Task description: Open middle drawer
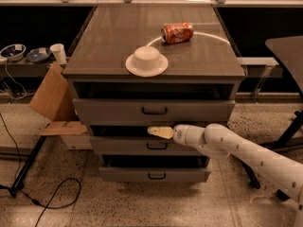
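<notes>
A: Middle drawer (118, 145), whereabouts?

B: Second of three in the grey metal cabinet (104, 37), under the taller top drawer (109, 110) and over the bottom drawer (123, 175). Wide, low, flat-faced. Small black bar handle (156, 146) at centre. Dark slot along the upper edge.

A: And the gripper (160, 132)?

B: Cream, blunt, wedge-shaped, lying level and pointing toward 9 o'clock. Just above the handle, at its 12 o'clock, level with the drawer's top edge, against the dark slot. Clenched or released: no telling. Touching the front or not: no telling either.

A: Behind it?

B: White arm (246, 157), rounded and smooth, dotted with small dark specks, running off toward 4 o'clock.

A: On the cabinet?

B: Dull brown-grey top with a faint sheen. White bowl (147, 55), upturned on a round white plate (134, 69) near the front edge. Red can (177, 32), glossy, lying on its side at 1 o'clock of the bowl, apart from it.

A: Round about?

B: Speckled terrazzo floor (227, 202). Brown cardboard (52, 98), creased flaps, just beside the cabinet at its 9 o'clock. Thin black cable (61, 197) looped on the floor toward 7 o'clock.
</notes>
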Action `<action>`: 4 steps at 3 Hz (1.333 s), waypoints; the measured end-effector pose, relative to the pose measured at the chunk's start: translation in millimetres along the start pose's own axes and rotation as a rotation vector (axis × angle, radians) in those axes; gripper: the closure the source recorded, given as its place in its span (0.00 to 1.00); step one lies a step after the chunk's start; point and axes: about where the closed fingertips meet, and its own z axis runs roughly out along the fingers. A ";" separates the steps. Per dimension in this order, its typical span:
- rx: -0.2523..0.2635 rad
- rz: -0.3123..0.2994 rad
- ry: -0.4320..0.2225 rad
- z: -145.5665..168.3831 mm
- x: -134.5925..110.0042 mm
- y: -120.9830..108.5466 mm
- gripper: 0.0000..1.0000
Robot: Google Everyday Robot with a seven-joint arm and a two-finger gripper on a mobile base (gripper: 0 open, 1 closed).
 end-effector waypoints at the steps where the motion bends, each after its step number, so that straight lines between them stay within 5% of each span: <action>1: 0.020 0.038 0.022 7.2 6.5 -13.7 0.00; 4: 0.060 0.083 0.057 9.8 17.2 -29.7 0.00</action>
